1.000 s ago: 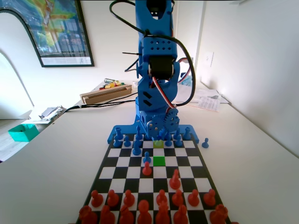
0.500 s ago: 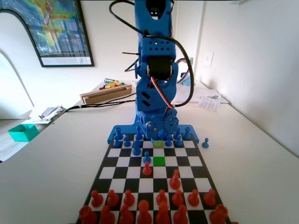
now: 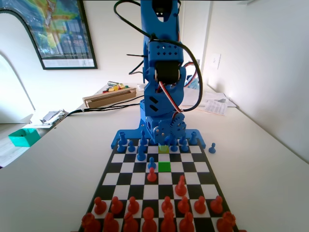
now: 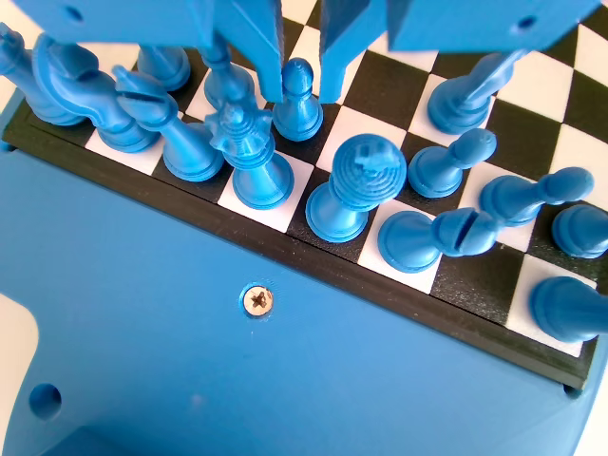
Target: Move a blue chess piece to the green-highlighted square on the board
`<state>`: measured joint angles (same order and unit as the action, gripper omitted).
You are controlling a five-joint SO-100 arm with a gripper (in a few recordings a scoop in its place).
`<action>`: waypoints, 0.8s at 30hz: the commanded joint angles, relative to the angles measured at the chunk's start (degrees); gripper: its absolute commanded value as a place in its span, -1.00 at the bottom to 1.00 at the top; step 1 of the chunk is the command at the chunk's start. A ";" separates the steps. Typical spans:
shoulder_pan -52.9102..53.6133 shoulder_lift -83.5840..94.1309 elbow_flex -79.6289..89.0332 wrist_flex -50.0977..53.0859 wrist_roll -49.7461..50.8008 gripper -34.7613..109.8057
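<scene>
**A:** Start at the near end of the fixed view. What do you have?

**B:** Red pieces point(image 3: 166, 208) crowd the near rows of the board point(image 3: 205, 166), out of your way. One red pawn point(image 3: 151, 175) stands further up, touching or nearly touching a lone blue pawn point(image 3: 151, 163) just beyond it. Just right of that pair lies the green square point(image 3: 164, 166), bare, so nothing blocks a drop there.

**A:** And beyond that?

**B:** A paler yellow-green square point(image 3: 163, 149) sits two squares past the green one, in the same file. Your arm is folded low right over it, at the blue back rows.

**A:** So where is my pawn?

**B:** In the wrist view the pawn point(image 4: 296, 98) stands upright on its square in the second blue row, just ahead of the tall crowned pieces point(image 4: 353, 185). The gripper point(image 4: 302, 52) hangs over it with its jaws apart, one either side of the head. I judge it is placed so as to clamp the head without knocking the neighbours.

**A:** Has it gripped?

**B:** No; daylight shows on both sides of the head. You would want to close squarely, then lift clear of the crowned piece point(image 4: 249, 152) close on the left before moving toward the green square.
</scene>
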<state>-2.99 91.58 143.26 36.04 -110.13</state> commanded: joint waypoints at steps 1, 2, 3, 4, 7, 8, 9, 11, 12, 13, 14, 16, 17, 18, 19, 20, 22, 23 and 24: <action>-0.44 0.44 0.00 0.79 -0.70 -0.49; -0.35 0.44 0.00 0.88 -0.97 -0.51; -0.26 0.44 0.00 0.88 -1.23 -0.51; -0.26 0.44 0.18 0.88 -1.41 -0.51; 0.00 0.44 0.18 0.97 -1.76 -0.51; 0.09 0.44 0.18 1.23 -1.93 -0.51; 0.26 0.44 0.00 1.41 -1.93 -0.51; 0.53 0.62 -0.79 2.99 -2.11 -0.51; 0.70 0.70 -1.58 4.66 -2.20 -0.51; 0.97 1.05 -2.46 6.33 -2.29 -0.51; 1.41 1.41 -3.52 8.09 -2.46 -0.51; 2.20 1.76 -6.50 11.69 -2.55 -0.51; 2.46 1.76 -8.17 13.27 -2.37 -0.51; 2.81 1.76 -9.84 14.41 -2.20 -0.51; 2.99 1.41 -11.34 15.29 -1.85 -0.51; 3.25 1.14 -12.74 16.00 -1.67 -0.51; 3.69 0.35 -15.38 17.23 -1.32 -0.51; 3.78 -0.09 -16.52 17.49 -0.88 -0.51; 3.87 -0.70 -17.67 17.58 -0.26 -0.51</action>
<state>-0.53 90.44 130.87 51.59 -111.18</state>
